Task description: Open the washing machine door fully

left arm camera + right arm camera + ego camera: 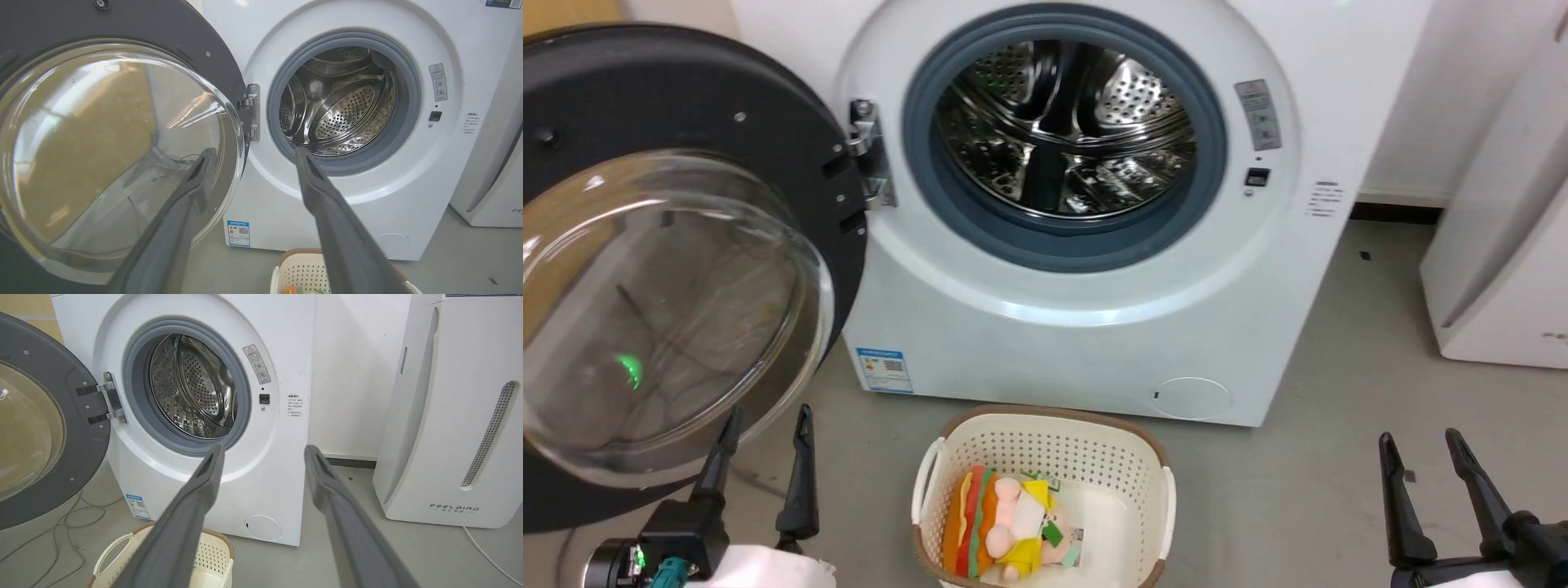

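From the head, we see the washing machine door (686,90) standing wide open left of the washing machine (1094,343), steel drum (1066,122) exposed. Our left gripper (770,412) is spread and empty below the door's glass; our right gripper (1419,437) is spread and empty. A laundry basket (1045,411) holds a plush toy (1005,523). Left wrist: the hinge (253,110) shows above the parted jaws. Right wrist: parted jaws face the machine beside a FEELBIRD appliance (449,416).

The washing machine door (102,134) is swung wide on its hinge (252,112), the steel drum (343,106) is exposed, and the left gripper (255,152) is held spread apart.
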Available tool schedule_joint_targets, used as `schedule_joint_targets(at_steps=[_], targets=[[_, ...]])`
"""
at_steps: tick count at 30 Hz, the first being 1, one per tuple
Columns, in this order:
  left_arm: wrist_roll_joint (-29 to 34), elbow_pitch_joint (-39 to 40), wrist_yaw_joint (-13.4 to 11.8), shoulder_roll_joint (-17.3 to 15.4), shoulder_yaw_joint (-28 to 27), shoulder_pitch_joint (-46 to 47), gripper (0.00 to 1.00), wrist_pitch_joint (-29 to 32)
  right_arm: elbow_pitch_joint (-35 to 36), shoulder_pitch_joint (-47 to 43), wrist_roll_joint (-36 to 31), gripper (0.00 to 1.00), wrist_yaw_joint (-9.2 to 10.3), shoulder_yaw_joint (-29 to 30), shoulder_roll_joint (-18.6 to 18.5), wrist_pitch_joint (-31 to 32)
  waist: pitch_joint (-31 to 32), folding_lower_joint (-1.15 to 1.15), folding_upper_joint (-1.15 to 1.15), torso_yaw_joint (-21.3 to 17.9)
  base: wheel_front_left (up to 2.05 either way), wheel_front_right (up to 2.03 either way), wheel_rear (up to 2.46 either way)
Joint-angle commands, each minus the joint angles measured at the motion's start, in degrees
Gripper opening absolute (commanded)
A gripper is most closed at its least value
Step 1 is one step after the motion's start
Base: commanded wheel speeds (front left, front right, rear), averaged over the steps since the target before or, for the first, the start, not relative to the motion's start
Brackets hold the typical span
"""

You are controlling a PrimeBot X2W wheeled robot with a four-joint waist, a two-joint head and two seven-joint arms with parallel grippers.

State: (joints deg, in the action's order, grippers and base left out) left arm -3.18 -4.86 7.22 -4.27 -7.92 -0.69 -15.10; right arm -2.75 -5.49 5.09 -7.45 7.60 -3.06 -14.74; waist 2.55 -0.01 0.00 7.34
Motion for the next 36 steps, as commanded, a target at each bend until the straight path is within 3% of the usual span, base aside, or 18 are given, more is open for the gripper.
schedule_joint_targets(at_steps=[1, 13, 14, 36], targets=[[-0.23, 0.01, 0.11, 0.12, 0.15, -0.87, 1.00, 0.10, 0.28, -0.76, 0.29, 1.00, -0.03, 0.03, 0.18, -0.26, 0.12, 0.01, 0.00, -1.11, 0.00, 0.00, 0.00], [0.60, -2.09, -0.49, 0.73, 1.95, -2.76, 1.00, 0.10, 0.23, -1.29, 0.44, 1.00, -0.03, -0.85, 0.18, -0.26, -0.18, 0.01, 0.00, -5.27, 0.00, 0.00, 0.00], [0.48, -2.07, -0.22, 0.46, 1.87, -1.99, 0.00, 0.02, 0.01, -0.40, 0.11, 0.00, 0.00, -0.71, 0.00, 0.03, -0.14, 0.01, 0.00, -5.23, 0.00, 0.00, 0.00], [0.90, -1.01, -1.28, 0.57, 2.78, -1.53, 0.00, 2.36, 0.43, 0.55, -0.69, 0.00, -0.01, -1.74, 0.02, 2.33, -0.53, 0.01, 0.00, -5.59, 0.00, 0.00, 0.00]])
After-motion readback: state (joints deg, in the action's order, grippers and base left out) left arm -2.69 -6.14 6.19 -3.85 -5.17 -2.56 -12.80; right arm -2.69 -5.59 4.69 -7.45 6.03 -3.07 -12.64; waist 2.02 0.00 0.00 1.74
